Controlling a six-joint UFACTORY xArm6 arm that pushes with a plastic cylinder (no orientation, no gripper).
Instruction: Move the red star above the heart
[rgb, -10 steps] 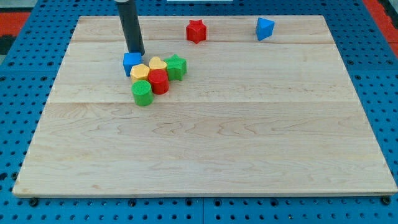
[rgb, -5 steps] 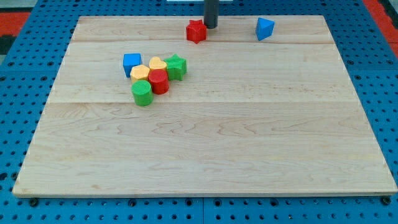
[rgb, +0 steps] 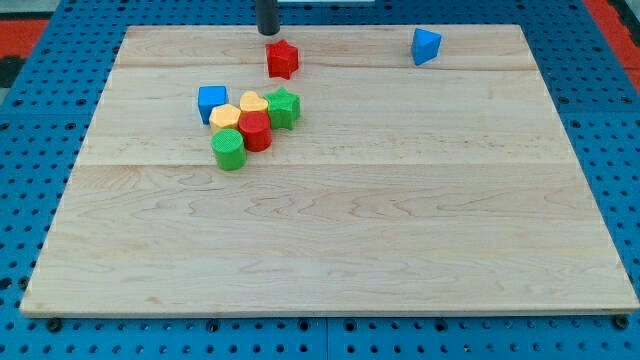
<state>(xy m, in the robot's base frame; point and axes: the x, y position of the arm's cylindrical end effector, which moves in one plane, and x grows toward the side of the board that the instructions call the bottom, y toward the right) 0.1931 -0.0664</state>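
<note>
Here, in the one camera view, my tip (rgb: 268, 33) stands at the far edge of the wooden board (rgb: 400, 230), left of centre. It is a bare rod end with nothing to open or close, and it has hold of nothing. It sits just beyond the red star (rgb: 283, 59) and slightly to its left; whether the two touch I cannot tell, though they look narrowly apart.

The red star lies on the far part of the board, beyond the cluster of blocks and apart from it. The yellow heart (rgb: 253, 102) is in that cluster, nearer to the camera than the star and a little to its left, so the star is roughly above the heart in the view, offset slightly to the right.

The cluster sits in the left half of the board. A blue cube (rgb: 212, 102) is at its left, touching or almost touching a yellow block (rgb: 226, 115) of unclear shape. The heart is just right of that yellow block, and a green star (rgb: 283, 107) presses against the heart's right side. A red cylinder (rgb: 255, 131) sits on the near side of the two yellow pieces, and a green cylinder (rgb: 229, 149) lies at the near left of it, touching.

Well apart, at the far right of the board, is a blue block (rgb: 426, 45) with slanted faces.
</note>
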